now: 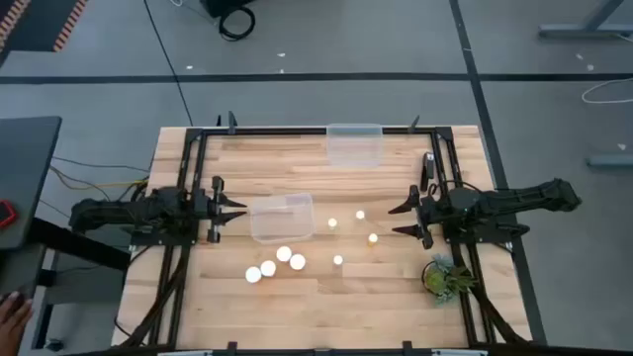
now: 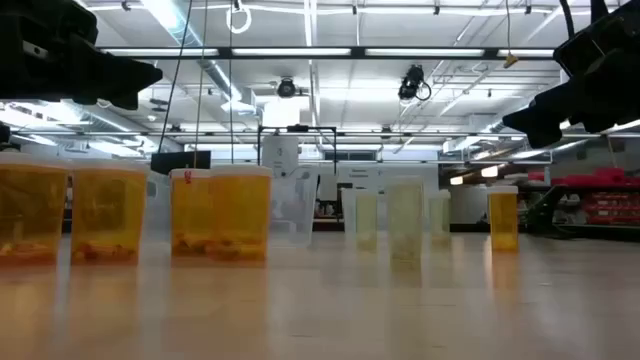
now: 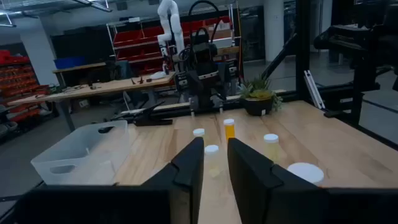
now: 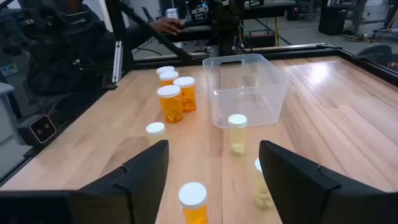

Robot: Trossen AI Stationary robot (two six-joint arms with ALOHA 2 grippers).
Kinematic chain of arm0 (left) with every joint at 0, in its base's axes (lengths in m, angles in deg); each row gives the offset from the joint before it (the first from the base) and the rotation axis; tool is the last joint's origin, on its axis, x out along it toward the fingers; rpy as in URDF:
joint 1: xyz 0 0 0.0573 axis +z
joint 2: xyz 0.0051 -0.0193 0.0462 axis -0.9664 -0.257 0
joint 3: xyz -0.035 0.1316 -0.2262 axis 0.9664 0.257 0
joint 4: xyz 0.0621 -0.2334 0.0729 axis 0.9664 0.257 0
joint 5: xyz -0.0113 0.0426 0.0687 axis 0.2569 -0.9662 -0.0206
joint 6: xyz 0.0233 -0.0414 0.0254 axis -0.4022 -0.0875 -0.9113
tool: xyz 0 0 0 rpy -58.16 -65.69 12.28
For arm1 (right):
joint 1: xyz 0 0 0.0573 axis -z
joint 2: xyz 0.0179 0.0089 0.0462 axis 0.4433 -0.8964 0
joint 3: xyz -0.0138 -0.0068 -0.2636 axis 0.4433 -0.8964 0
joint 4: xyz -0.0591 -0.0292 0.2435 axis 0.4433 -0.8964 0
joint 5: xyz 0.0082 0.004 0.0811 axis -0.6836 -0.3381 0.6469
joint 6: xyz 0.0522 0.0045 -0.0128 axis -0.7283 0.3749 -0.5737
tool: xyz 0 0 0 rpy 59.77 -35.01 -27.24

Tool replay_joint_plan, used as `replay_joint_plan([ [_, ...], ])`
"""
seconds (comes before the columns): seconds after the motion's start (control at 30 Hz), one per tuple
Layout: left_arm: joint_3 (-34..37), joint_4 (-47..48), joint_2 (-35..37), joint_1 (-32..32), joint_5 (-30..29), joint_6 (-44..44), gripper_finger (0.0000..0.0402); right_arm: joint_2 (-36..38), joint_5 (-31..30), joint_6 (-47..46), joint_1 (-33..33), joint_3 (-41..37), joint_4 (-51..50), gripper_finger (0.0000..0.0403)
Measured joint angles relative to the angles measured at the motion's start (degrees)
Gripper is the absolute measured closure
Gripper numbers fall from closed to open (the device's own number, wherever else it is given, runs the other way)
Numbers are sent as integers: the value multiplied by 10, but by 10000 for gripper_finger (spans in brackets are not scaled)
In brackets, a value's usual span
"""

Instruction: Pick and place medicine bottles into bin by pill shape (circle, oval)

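Note:
Four larger white-capped amber bottles (image 1: 276, 264) stand upright in a cluster near the table's front; they also show in the right wrist view (image 4: 176, 98). Four smaller bottles (image 1: 354, 232) stand apart at mid-table, also seen in the left wrist view (image 3: 229, 128). My left gripper (image 1: 237, 212) hovers at the left of a clear bin (image 1: 282, 218), fingers a little apart (image 3: 215, 168), and holds nothing. My right gripper (image 1: 401, 220) hovers right of the small bottles, wide open (image 4: 214, 149) and empty.
A second clear bin (image 1: 354, 145) stands at the table's far edge. A small green plant (image 1: 443, 277) sits near the right front, under the right arm. A black frame rail (image 1: 297, 130) runs round the tabletop. A person's hand (image 1: 12, 309) shows off the table's left.

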Motion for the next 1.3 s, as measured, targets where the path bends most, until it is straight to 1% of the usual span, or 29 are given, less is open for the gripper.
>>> replay_joint_plan([
  [0.33,0,0,0,0,0,0,313,0,0,0,0,0,0,146],
  [0.63,0,0,0,0,0,0,321,0,0,0,0,0,0,146],
  [0.97,0,0,0,0,0,0,315,0,0,0,0,0,0,146],
  [1.3,0,0,0,0,0,0,322,0,0,0,0,0,0,146],
])
